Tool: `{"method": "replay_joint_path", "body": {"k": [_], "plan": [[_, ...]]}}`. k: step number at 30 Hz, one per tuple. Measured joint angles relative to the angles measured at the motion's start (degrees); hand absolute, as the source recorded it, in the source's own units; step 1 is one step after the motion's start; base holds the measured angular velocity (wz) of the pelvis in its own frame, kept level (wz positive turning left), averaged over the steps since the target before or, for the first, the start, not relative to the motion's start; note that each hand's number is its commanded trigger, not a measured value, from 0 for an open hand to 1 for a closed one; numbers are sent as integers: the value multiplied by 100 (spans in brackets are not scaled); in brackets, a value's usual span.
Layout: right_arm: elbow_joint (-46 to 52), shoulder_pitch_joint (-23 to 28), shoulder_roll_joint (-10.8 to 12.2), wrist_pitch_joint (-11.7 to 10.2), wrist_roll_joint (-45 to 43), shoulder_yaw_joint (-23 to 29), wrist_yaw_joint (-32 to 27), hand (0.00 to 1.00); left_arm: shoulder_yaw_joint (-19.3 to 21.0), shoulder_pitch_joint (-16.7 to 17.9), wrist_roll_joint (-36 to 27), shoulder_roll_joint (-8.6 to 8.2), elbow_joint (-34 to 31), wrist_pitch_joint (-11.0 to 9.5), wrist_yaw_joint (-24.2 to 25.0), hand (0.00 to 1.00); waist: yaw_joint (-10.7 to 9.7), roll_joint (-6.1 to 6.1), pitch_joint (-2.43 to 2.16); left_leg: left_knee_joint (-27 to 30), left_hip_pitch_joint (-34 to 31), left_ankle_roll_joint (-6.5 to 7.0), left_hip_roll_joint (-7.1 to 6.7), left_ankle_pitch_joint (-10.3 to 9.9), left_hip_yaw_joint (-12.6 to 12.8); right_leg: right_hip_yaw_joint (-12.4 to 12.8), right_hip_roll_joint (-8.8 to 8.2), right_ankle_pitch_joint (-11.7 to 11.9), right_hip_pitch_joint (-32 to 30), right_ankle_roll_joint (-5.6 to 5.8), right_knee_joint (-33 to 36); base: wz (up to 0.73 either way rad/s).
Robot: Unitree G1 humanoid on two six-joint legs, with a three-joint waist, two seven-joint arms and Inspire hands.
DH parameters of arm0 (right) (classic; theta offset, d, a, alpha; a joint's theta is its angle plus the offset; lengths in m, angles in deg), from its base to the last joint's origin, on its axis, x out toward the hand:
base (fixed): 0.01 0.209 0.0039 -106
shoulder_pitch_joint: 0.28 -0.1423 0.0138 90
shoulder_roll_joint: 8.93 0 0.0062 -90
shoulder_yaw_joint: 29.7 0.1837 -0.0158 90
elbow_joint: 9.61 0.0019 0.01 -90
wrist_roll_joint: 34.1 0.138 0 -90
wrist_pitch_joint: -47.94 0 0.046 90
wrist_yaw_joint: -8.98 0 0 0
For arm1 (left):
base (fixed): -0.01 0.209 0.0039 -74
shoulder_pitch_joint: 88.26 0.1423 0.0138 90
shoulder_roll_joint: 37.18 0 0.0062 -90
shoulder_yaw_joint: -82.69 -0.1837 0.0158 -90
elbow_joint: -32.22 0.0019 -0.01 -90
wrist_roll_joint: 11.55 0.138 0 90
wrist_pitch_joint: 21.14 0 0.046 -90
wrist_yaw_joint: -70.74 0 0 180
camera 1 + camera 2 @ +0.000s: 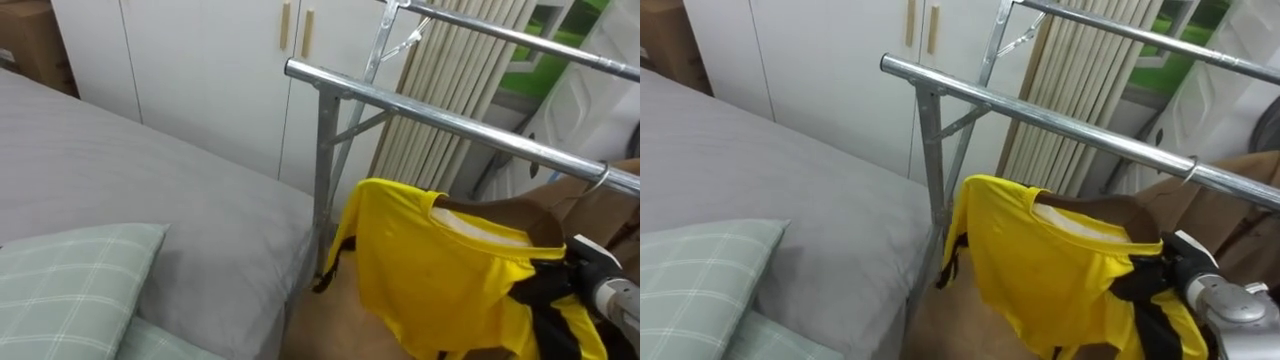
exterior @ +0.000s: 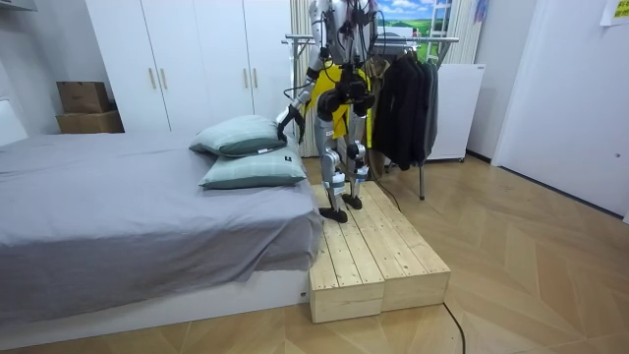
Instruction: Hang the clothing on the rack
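Yellow shirt [image 1: 420,270] hangs on a wooden hanger [image 1: 500,215] just under the front rail [image 1: 450,120] in the left eye view. My right hand [image 1: 602,288] is at the shirt's shoulder, buried in black trim, so I can't tell if it's clamped on or just resting there

Right eye view: the hook [image 1: 1189,168] looks to be over the rail already, so I'd check it's seated, then ease the hand off and pull straight back. The upright post [image 1: 930,160] is near the shirt's left edge and could snag it

Room view: the robot's up on the wooden platform [image 2: 378,261] beside the bed [image 2: 118,216], dark coats [image 2: 403,98] hang just beside the shirt, and the left hand [image 2: 287,120] is out toward the pillows [image 2: 241,136], state unclear
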Motion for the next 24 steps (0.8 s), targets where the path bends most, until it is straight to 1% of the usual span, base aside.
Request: {"method": "replay_joint_path", "body": {"k": [4,6,11,13,17,21,22,23,24], "plan": [[0,0,7,0,2,-5,13,100,-108,0,-190,14,-20,0,-1,0,8,43,-14,1,8,0,2,0,13,5,3,7,2,-5,2,0],[-18,1,14,-41,5,-14,-20,100,-280,-2,-297,73,-20,0,-1,0,8,85,-5,7,23,0,5,0,13,2,4,10,19,-7,1,0],[-20,1,22,-117,5,-15,-179,100,-384,-6,-392,88,-27,-2,0,0,11,148,8,9,21,0,3,0,-2,4,8,11,22,-10,-2,0],[-42,1,23,-133,5,-15,-213,100,-418,-9,-392,91,-27,-2,0,0,16,154,9,9,20,0,4,0,-3,4,11,11,21,-10,-3,0],[-214,1,23,-286,18,-6,-390,100,-423,-30,-392,92,-17,-10,-2,0,59,155,11,7,21,-1,3,-1,-6,4,12,11,23,-10,-4,0],[-232,1,23,-300,23,-5,-440,100,-428,-48,-392,91,-6,-35,-2,0,109,154,11,3,20,0,2,-2,-1,13,14,11,18,-10,-5,0],[-232,1,23,-301,24,-6,-441,93,-429,-51,-392,91,-6,-35,-2,0,114,154,11,2,19,0,2,-2,-1,13,15,11,18,-10,-6,0],[-231,1,23,-301,26,-5,-442,61,-427,-54,-392,91,-7,-36,-1,0,121,154,11,1,18,0,2,-2,-1,15,16,11,17,-10,-7,0],[-230,1,23,-302,36,-5,-445,40,-427,-56,-387,91,-7,-36,-1,0,125,153,11,0,16,0,2,-2,-1,21,17,11,13,-10,-6,0]]}}
